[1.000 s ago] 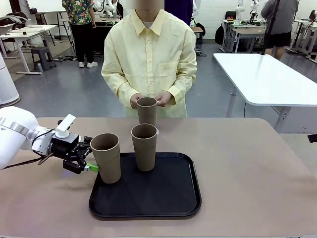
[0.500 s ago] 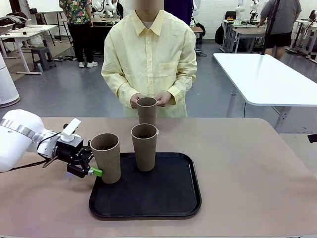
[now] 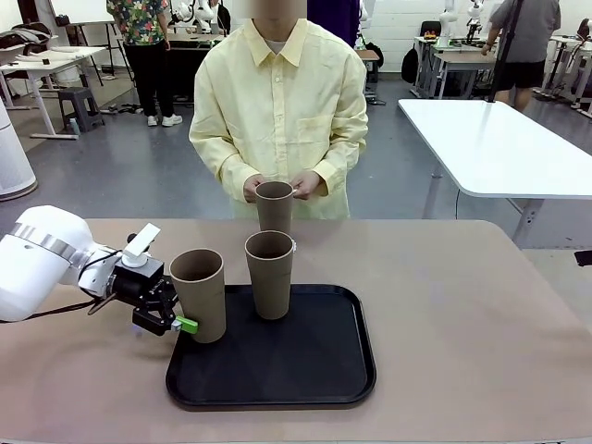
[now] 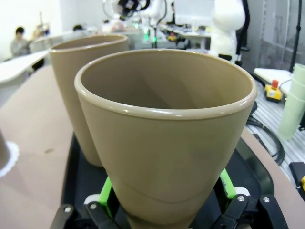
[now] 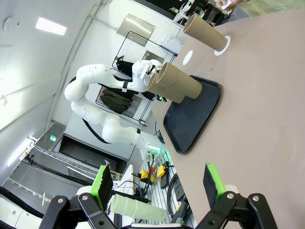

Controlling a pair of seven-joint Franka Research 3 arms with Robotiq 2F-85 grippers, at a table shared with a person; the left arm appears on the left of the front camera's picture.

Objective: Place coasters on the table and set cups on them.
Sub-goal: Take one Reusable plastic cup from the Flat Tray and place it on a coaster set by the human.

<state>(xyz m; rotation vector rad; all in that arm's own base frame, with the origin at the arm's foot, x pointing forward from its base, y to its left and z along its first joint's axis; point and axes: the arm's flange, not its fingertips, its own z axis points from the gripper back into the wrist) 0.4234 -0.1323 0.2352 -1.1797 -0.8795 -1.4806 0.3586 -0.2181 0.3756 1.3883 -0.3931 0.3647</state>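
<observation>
The robot's left gripper (image 4: pixel 166 190) is closing on the near cup (image 3: pixel 197 294), low on its wall. One green pad stands at each side just above the base, and the cup sits squarely between the jaws. The cup stands upright on the back left corner of a black tray (image 3: pixel 305 365). The gripper reaches it from the left, across the tray's raised edge.

A second cup (image 3: pixel 269 276) stands upright on the same tray, just behind and to the right of the near one. It is close by but apart, with a narrow gap showing from the front. It is the nearest thing crowding the grip.

The third cup (image 3: pixel 274 205) is off the tray, at the far side of the table (image 3: pixel 462 314). It rests on a lacy white coaster (image 5: pixel 225 44) directly in front of a person in a pale yellow shirt (image 3: pixel 277 102). The person's hands (image 3: pixel 254 188) are at its rim. A second, bare coaster (image 5: pixel 187 56) lies flat on the table near that cup, off the tray.

The right gripper (image 5: pixel 157 186) hangs well clear of the tray, high over bare tabletop. Its two green-padded fingers are spread wide with nothing between them.

A white-topped table (image 3: pixel 499 139) stands off to the right behind the person. Other people move about the room beyond.
</observation>
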